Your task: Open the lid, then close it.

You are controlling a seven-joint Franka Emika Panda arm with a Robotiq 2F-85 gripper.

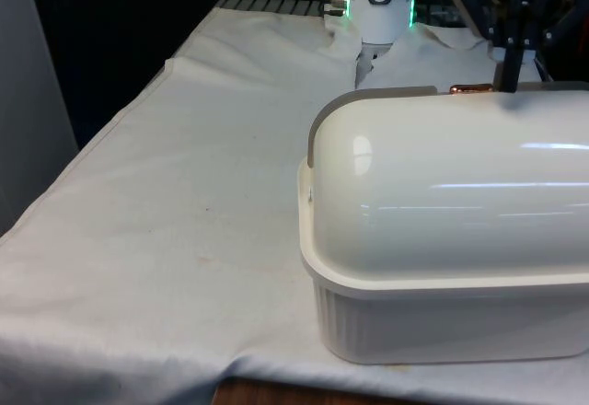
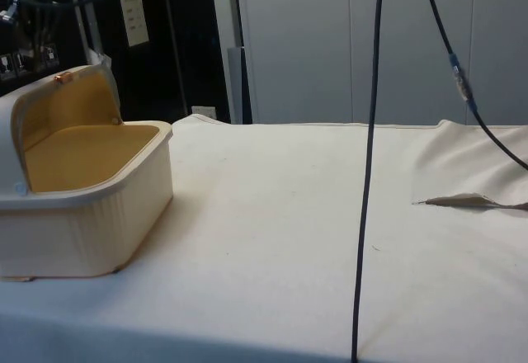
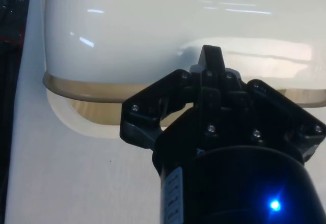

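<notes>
A white cloth (image 1: 184, 193) is covering the table and is lying in soft folds toward its near edge in the front view; black curtains are hanging behind. In the side view the cloth (image 2: 313, 214) is running flat past two black cables (image 2: 367, 173) hanging in front of pale panels, with dark cabinets (image 2: 165, 41) standing behind the box.

The cream bread box (image 1: 442, 322) is sitting at the front view's right, on the near part of the table, its ribbed base resting on the cloth. Its domed lid (image 1: 451, 202) is rolled back and is turning its glossy back to the front camera. A copper handle (image 1: 471, 88) is showing at the lid's top edge.

The gripper (image 1: 508, 74) is reaching down from above to that top edge, just beside the copper handle. In the wrist view the gripper (image 3: 211, 56) is pressing close against the lid's rim (image 3: 91, 84); whether the jaws are apart or together I cannot tell.

The side view is showing what the front view is hiding: the box (image 2: 82, 214) is standing open, its yellow-tan inside (image 2: 78, 153) is uncovered, and the lid (image 2: 49, 91) is arching up behind the opening, with the copper handle (image 2: 62, 76) on top.
</notes>
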